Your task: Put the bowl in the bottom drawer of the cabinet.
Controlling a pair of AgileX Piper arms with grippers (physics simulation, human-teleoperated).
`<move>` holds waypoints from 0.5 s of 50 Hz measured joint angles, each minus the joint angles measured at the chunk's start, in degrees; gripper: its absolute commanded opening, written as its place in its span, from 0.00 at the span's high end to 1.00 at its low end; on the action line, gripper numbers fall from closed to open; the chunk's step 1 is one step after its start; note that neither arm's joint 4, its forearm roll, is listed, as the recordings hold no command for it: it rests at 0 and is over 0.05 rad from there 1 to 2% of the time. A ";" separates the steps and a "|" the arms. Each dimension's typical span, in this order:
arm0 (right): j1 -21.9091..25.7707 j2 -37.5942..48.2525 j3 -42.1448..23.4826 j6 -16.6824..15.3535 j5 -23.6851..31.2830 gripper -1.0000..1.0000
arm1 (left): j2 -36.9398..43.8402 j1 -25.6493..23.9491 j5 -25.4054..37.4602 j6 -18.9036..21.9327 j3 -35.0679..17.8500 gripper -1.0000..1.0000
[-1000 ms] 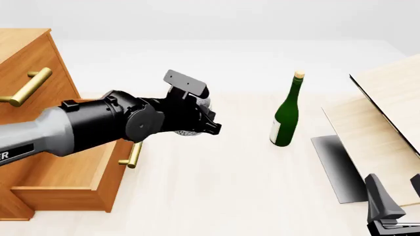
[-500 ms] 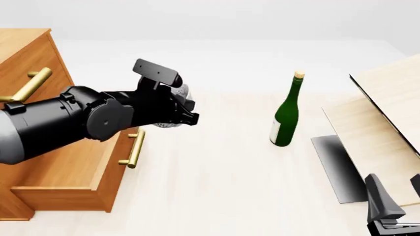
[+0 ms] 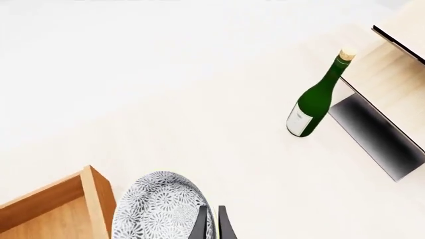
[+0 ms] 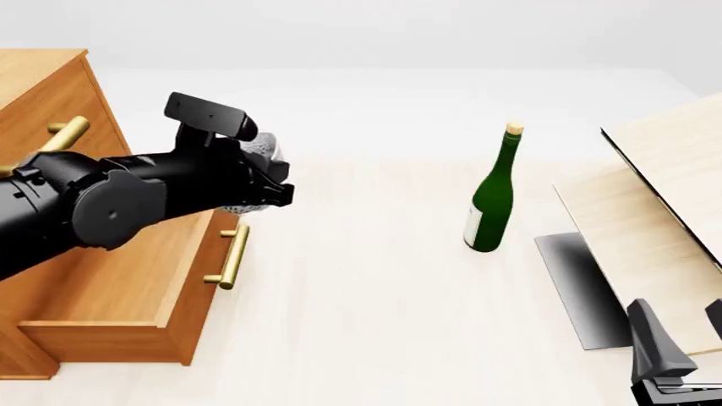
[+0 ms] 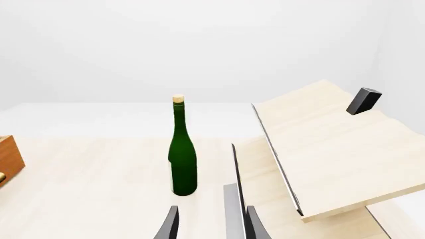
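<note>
Bowl [image 4: 262, 145] above bottom drawer's [image 4: 124, 296] right edge

pale table [image 4: 373, 321], wine bottle [image 4: 492, 203], cabinet [image 4: 68, 279]

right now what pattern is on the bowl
Silver-grey with a white speckled, flower-like print on the bowl; clearest in the left wrist view.
</note>
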 measured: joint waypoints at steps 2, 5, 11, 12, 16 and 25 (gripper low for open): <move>0.00 0.00 0.00 0.00 0.00 0.00 | -0.72 0.44 0.12 0.03 0.42 1.00; 0.00 0.00 0.00 0.00 0.00 0.00 | -1.80 1.04 0.34 0.07 1.01 1.00; 0.00 0.00 0.00 0.00 0.00 0.00 | -4.16 2.30 0.89 0.10 2.20 1.00; 0.00 0.00 0.00 0.00 0.00 0.00 | -4.57 2.53 0.96 0.10 2.44 1.00; 0.00 0.00 0.00 0.00 0.00 0.00 | -6.19 3.41 1.27 0.04 3.42 1.00; 0.00 0.00 0.00 0.00 0.00 0.00 | -9.23 5.11 1.81 -0.36 5.19 1.00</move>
